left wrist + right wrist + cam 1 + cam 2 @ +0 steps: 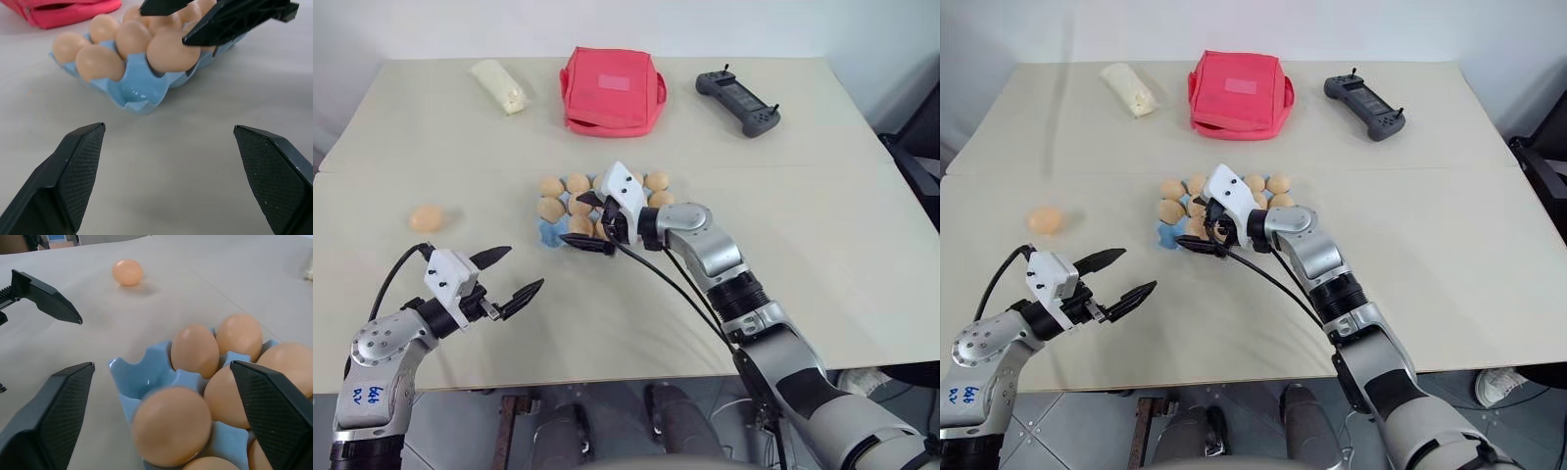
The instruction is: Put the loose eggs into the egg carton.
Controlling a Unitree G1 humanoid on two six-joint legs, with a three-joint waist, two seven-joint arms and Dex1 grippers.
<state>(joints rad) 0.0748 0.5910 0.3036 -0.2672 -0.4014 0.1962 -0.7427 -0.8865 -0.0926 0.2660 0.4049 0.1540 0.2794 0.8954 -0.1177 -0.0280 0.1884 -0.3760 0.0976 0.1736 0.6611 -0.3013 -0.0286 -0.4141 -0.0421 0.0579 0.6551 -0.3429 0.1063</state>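
Note:
One loose egg (427,217), pale orange-tan, lies on the table at the left, beyond my left gripper (512,276). That gripper hovers open and empty, pointing toward the light blue egg carton (548,234). Several eggs fill the carton, and its near left corner cup (142,377) is empty. My right gripper (588,222) reaches in from the right over the carton's near side. Its fingers (54,416) stand wide open on either side of an egg (171,426) that rests in a cup, without touching it.
At the back of the table are a red fabric pouch (612,90), a cream packet (501,85) to its left and a black controller (737,102) to its right. Bare tabletop lies between the carton and the loose egg.

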